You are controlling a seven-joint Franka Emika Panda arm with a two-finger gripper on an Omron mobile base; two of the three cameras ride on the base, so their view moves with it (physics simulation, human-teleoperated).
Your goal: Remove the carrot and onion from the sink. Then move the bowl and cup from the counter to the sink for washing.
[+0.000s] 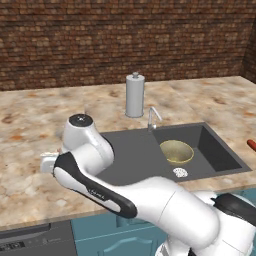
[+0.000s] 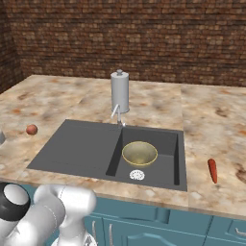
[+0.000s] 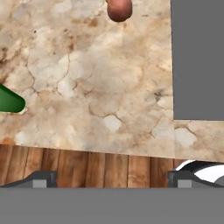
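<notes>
With the bowl (image 2: 139, 153) already sitting in the basin of the sink (image 2: 77, 146), and the onion (image 2: 31, 129) and carrot (image 2: 212, 170) both lying out on the counter (image 2: 202, 115), the step in hand is, by my judgement, fetching the cup. A dark green rounded thing (image 3: 9, 100) at the left edge of the hand view may be that cup, though too little of it shows to be sure. To do this well, the hand (image 3: 111, 179) should shift sideways toward that green shape until it sits between the fingertips, then come straight down over it before closing, keeping clear of the onion so it does not roll back toward the sink. The hand's fingers are spread wide apart and hold nothing. It hangs over the counter's front edge, to the left of the sink, with wooden floor (image 3: 87, 166) showing beneath. From the hand, the green thing lies off to one side, well outside the fingers; the onion lies ahead, near the view's top, and the sink's dark panel is to the other side.
</notes>
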